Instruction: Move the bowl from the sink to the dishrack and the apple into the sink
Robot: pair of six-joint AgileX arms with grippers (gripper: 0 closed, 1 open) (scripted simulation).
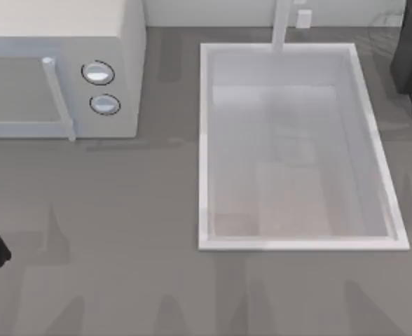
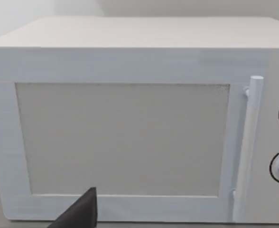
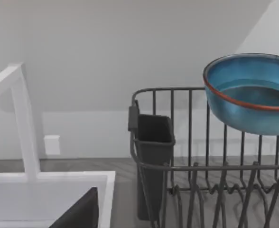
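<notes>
Sink (image 1: 378,147): one white basin, raised rim on all sides, seen bare inside from the top view; faucet post (image 1: 282,24) at its far edge.
Bowl (image 3: 251,92): one, blue, seen above the dishrack (image 3: 210,190) wires; contact with them cannot be told.
Dishrack surroundings: one dark cup (image 3: 151,156) hung at its sink-side end.
Microwave (image 1: 59,66): one, two knobs, left of the sink, grey table (image 1: 122,210) between.
Left gripper (image 2: 80,213): faces the microwave door; grip state cannot be told.
Right gripper (image 3: 80,211): near the sink rim; grip state cannot be told.

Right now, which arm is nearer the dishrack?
Right. The right gripper faces the dishrack just past the sink; the left gripper faces the microwave, across the sink.
</notes>
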